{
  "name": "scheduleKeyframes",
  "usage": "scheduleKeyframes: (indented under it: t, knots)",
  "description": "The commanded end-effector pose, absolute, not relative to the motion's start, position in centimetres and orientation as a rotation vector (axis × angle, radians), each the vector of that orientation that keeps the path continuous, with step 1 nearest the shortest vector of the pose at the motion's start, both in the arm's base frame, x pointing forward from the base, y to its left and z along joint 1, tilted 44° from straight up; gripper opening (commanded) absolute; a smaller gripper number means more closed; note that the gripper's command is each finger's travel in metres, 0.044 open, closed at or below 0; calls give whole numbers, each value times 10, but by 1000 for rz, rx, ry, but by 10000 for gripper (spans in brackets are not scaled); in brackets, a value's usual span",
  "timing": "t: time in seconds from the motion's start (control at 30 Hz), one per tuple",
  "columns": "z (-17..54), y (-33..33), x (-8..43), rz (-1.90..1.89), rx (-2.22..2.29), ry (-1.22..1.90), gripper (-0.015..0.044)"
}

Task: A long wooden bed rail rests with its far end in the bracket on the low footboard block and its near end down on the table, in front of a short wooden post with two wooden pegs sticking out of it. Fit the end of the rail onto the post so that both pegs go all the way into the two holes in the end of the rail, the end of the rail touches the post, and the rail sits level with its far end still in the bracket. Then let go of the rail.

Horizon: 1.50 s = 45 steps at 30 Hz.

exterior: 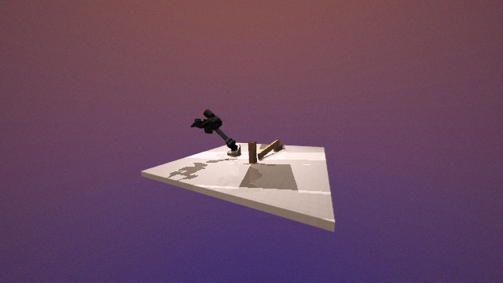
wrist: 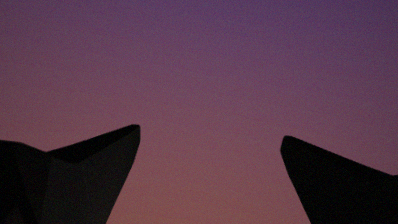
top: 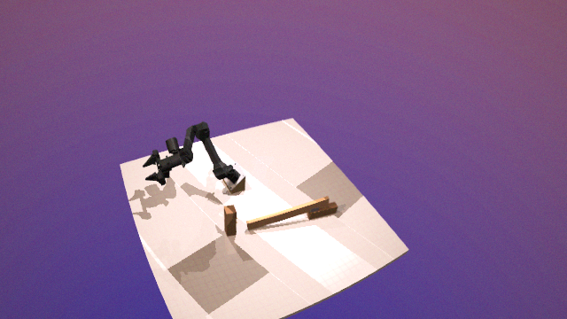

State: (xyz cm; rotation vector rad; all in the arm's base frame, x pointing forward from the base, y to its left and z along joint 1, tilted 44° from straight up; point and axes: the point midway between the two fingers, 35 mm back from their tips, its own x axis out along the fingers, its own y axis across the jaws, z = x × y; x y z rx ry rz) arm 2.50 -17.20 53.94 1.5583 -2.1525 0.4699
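Observation:
The long wooden rail (top: 288, 213) (exterior: 269, 149) slopes down from the bracket on the low footboard block (top: 322, 212) (exterior: 279, 148) to the table. Its near end lies a short gap from the short wooden post (top: 229, 221) (exterior: 252, 152), which stands upright. The pegs and the holes in the rail end are too small to make out. My gripper (top: 144, 173) (exterior: 192, 125) (wrist: 212, 138) is wide open and empty. It hangs high over the table's left side, pointing away from the rail and post. The wrist view shows only the fingertips and the background.
The arm's base (top: 237, 183) (exterior: 234, 152) stands on the pale table (top: 283, 128) (exterior: 310, 204), behind the post in the top view. The table's left edge lies near the area below the gripper. Shadows and bright patches cross the table top.

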Motion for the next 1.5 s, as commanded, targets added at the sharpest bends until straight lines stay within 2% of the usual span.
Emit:
scheduleKeyframes:
  t: [0.0, 0.1, 0.3, 0.53, 0.77, 0.97, 1.13, 1.3, 1.47]
  knots:
    - [539, -173, 25, 459, 1553, -2150, 426]
    - [534, -182, 35, 292, 1489, -2111, 440]
    - [505, -217, 118, -329, 1432, -1771, 440]
    - [444, -236, 219, -868, 1193, -1153, 440]
    - [361, -222, 307, -1104, 790, -427, 440]
    - [280, -187, 360, -1067, 347, 195, 440]
    - [208, -144, 384, -874, -95, 702, 440]
    - [141, -101, 380, -562, -555, 1157, 440]
    - [78, -55, 350, -19, -1105, 1617, 440]
